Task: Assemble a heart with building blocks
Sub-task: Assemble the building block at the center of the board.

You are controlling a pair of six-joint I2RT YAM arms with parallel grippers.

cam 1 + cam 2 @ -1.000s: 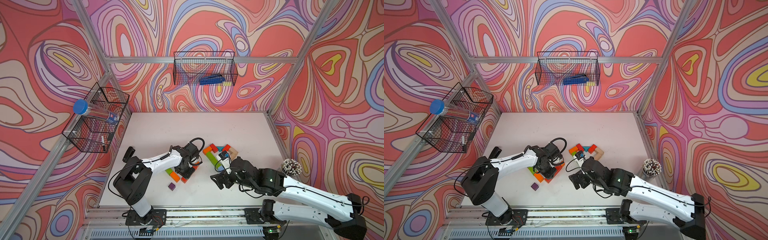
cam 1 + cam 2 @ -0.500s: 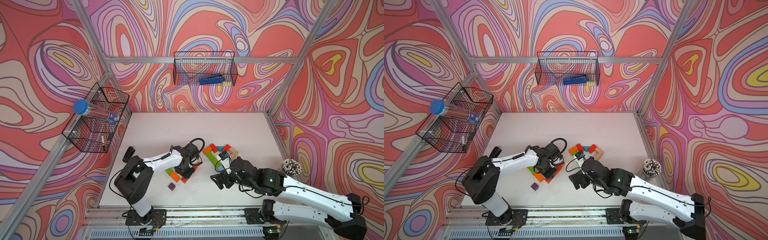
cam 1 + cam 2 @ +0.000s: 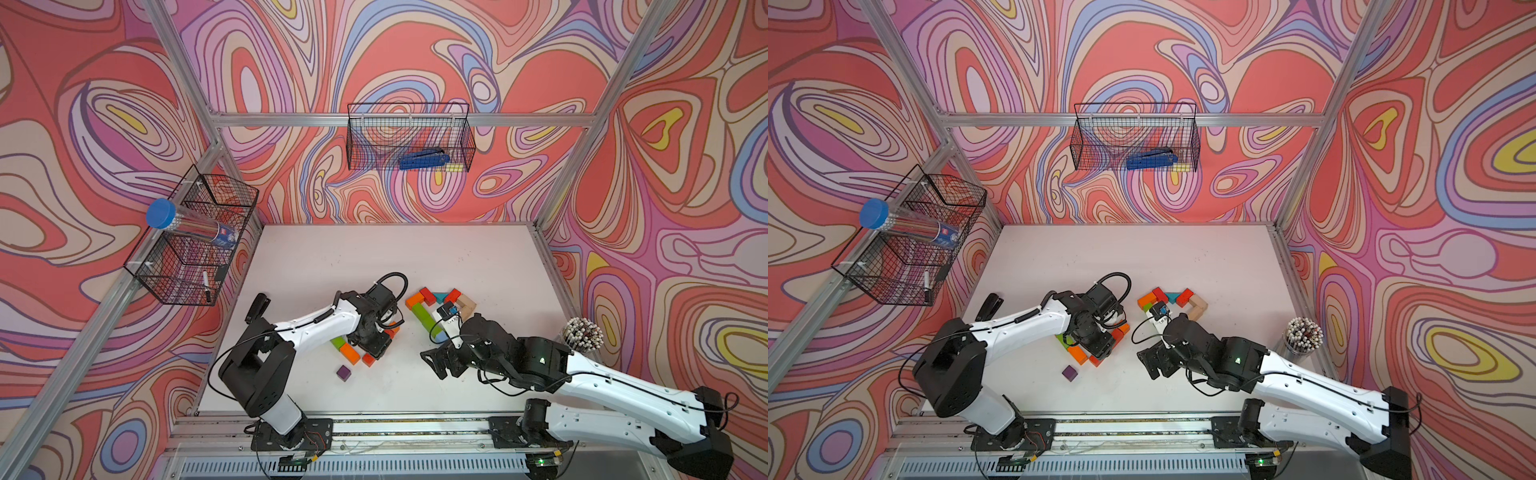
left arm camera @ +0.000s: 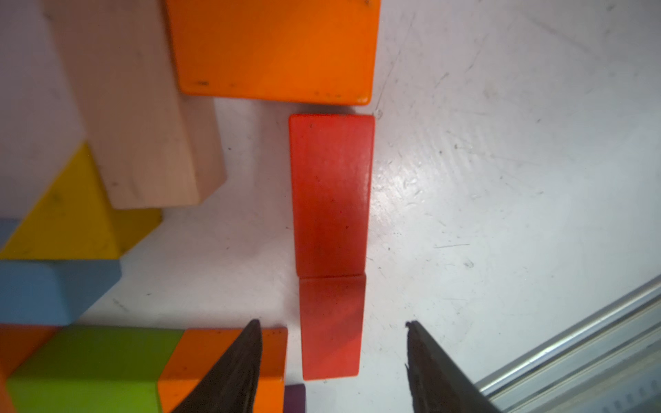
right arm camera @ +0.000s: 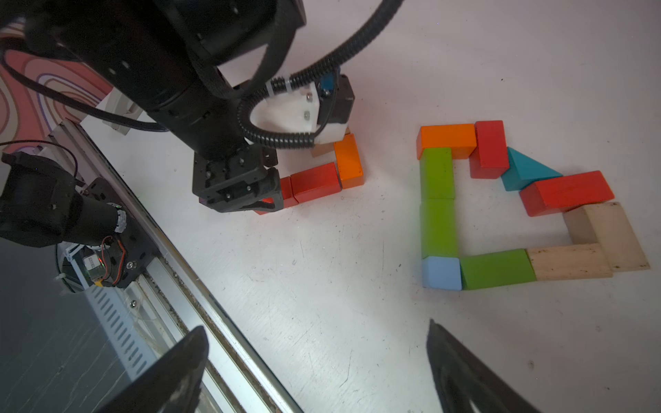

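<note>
Heart outline [image 5: 439, 200]: building blocks [image 3: 428, 296] closed into a ring, seemingly finished.
Left gripper [image 4: 331, 323]: near the outline's green side, jaws parted astride a red brick [image 4: 329, 350], touching neither face.
Red brick: flat, butted against a second red brick [image 4: 331, 193], seemingly extending a straight edge.
Right gripper [image 5: 316, 323]: beside the outline, jaws wide, empty, likely waiting.

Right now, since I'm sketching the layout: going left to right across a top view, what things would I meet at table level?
black stapler → purple cube → block heart outline → cup of pencils
</note>
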